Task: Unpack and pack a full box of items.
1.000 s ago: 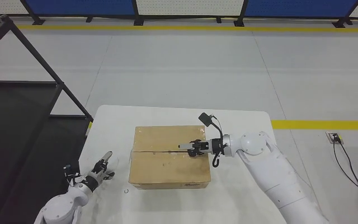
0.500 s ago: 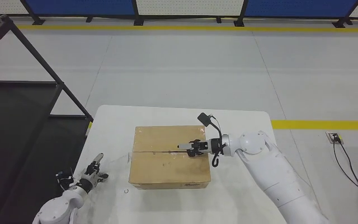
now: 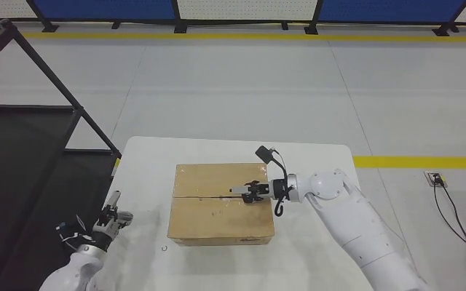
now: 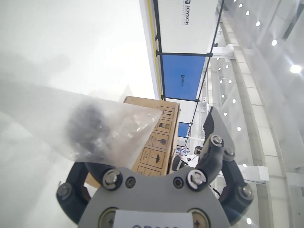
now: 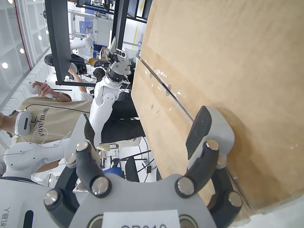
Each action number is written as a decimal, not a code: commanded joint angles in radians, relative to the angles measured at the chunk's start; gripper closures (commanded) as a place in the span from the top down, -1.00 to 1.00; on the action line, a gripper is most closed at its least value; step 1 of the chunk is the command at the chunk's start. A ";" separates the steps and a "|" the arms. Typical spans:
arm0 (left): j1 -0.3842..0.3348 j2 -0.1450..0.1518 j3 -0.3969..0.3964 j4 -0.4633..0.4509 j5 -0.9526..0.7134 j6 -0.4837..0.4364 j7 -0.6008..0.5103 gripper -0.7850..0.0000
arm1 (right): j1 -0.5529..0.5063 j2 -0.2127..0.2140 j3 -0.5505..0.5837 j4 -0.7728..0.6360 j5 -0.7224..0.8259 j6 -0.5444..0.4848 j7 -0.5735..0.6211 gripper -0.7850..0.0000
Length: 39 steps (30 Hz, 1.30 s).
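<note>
The white table [image 3: 306, 156] lies under both tools and carries the cardboard box [image 3: 218, 218]. The box is shut, and its two top flaps meet in a seam [image 5: 166, 91] under glossy clear tape. The right tool [image 3: 237, 190] sits over the middle of the box top, spread wide and rolled. One finger [image 5: 201, 124] lies right at the seam beneath it and the other stands clear of the board. I cannot tell whether the lower tip touches the tape. The left tool [image 3: 113, 207] is well apart from the box, out at the table's edge on the side away from the right tool. It is also spread, with a crumpled clear film [image 4: 99, 124] draped over one finger and hiding it. I cannot tell whether the film is tape or a bag. A full box is probably heavy and stiff-walled, so it is best opened where it stands rather than lifted. The likely hold is a flap's free edge along the seam, just ahead of the right tool, where a dark gap shows. The tape looks slick, so a pad could skate along it. The film seems light, limp and clingy, and it may stick to the pad instead of dropping.
</note>
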 commanded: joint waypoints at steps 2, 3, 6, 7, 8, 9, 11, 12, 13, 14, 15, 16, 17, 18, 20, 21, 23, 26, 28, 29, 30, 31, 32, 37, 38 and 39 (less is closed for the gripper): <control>0.039 -0.002 -0.032 -0.094 -0.049 -0.043 0.008 1.00 | 0.000 -0.001 -0.004 -0.006 -0.001 -0.047 0.001 1.00; 0.052 -0.003 -0.046 -0.126 -0.070 -0.054 0.003 1.00 | 0.000 -0.001 -0.006 -0.012 -0.004 -0.067 0.003 1.00; 0.078 -0.003 -0.081 -0.221 -0.131 -0.071 -0.024 1.00 | -0.006 -0.001 -0.008 -0.028 -0.015 -0.123 -0.017 1.00; 0.082 -0.003 -0.091 -0.251 -0.158 -0.067 -0.043 1.00 | -0.010 -0.001 -0.007 -0.033 -0.015 -0.139 -0.027 1.00; 0.083 -0.002 -0.100 -0.276 -0.183 -0.059 -0.065 1.00 | -0.013 -0.001 -0.005 -0.036 -0.016 -0.151 -0.040 1.00; 0.082 -0.001 -0.108 -0.299 -0.203 -0.047 -0.090 1.00 | -0.016 -0.001 -0.005 -0.039 -0.015 -0.158 -0.051 1.00; 0.077 0.003 -0.119 -0.332 -0.227 -0.012 -0.154 1.00 | -0.017 -0.001 -0.004 -0.039 -0.020 -0.156 -0.068 1.00; 0.079 0.008 -0.131 -0.345 -0.162 -0.007 -0.170 1.00 | -0.017 -0.001 -0.004 -0.039 -0.020 -0.156 -0.068 1.00; 0.079 0.008 -0.131 -0.345 -0.162 -0.007 -0.170 1.00 | -0.017 -0.001 -0.004 -0.039 -0.020 -0.156 -0.068 1.00; 0.079 0.008 -0.131 -0.345 -0.162 -0.007 -0.170 1.00 | -0.017 -0.001 -0.004 -0.039 -0.020 -0.156 -0.068 1.00; 0.079 0.008 -0.131 -0.345 -0.162 -0.007 -0.170 1.00 | -0.017 -0.001 -0.004 -0.039 -0.020 -0.156 -0.068 1.00; 0.079 0.008 -0.131 -0.345 -0.162 -0.007 -0.170 1.00 | -0.017 -0.001 -0.004 -0.039 -0.020 -0.156 -0.068 1.00; 0.079 0.008 -0.131 -0.345 -0.162 -0.007 -0.170 1.00 | -0.017 -0.001 -0.004 -0.039 -0.020 -0.156 -0.068 1.00; 0.079 0.008 -0.131 -0.345 -0.162 -0.007 -0.170 1.00 | -0.017 -0.001 -0.004 -0.039 -0.020 -0.156 -0.068 1.00; 0.079 0.007 -0.123 -0.342 -0.182 0.009 -0.170 1.00 | -0.026 -0.001 -0.003 -0.049 -0.016 -0.163 -0.084 1.00; 0.069 0.006 -0.115 -0.349 -0.209 0.027 -0.168 1.00 | -0.037 -0.001 -0.001 -0.062 -0.021 -0.173 -0.103 1.00; 0.046 0.005 -0.098 -0.369 -0.231 0.063 -0.151 1.00 | -0.041 0.002 0.002 -0.085 -0.076 -0.192 -0.154 1.00; 0.006 0.002 -0.054 -0.410 -0.274 0.127 -0.120 1.00 | -0.061 0.003 -0.002 -0.138 -0.163 -0.251 -0.243 1.00; -0.028 0.001 -0.023 -0.435 -0.302 0.172 -0.099 1.00 | -0.075 0.005 -0.003 -0.178 -0.246 -0.281 -0.317 1.00; -0.044 0.000 -0.005 -0.447 -0.310 0.192 -0.085 1.00 | -0.085 0.006 -0.002 -0.200 -0.294 -0.293 -0.360 1.00; -0.058 -0.001 0.012 -0.460 -0.312 0.211 -0.071 1.00 | -0.098 0.008 0.000 -0.221 -0.343 -0.293 -0.401 1.00; -0.071 -0.002 0.030 -0.472 -0.315 0.226 -0.059 1.00 | -0.112 0.011 0.009 -0.244 -0.391 -0.280 -0.449 1.00; -0.082 -0.003 0.046 -0.482 -0.313 0.241 -0.051 1.00 | -0.112 0.011 0.009 -0.244 -0.391 -0.280 -0.449 1.00; -0.092 -0.001 0.057 -0.495 -0.271 0.240 -0.048 1.00 | -0.112 0.011 0.009 -0.244 -0.391 -0.280 -0.449 1.00; -0.092 -0.001 0.057 -0.495 -0.271 0.240 -0.048 1.00 | -0.112 0.011 0.009 -0.244 -0.391 -0.280 -0.449 1.00; -0.092 -0.001 0.057 -0.495 -0.271 0.240 -0.048 1.00 | -0.115 0.011 0.009 -0.248 -0.395 -0.279 -0.453 1.00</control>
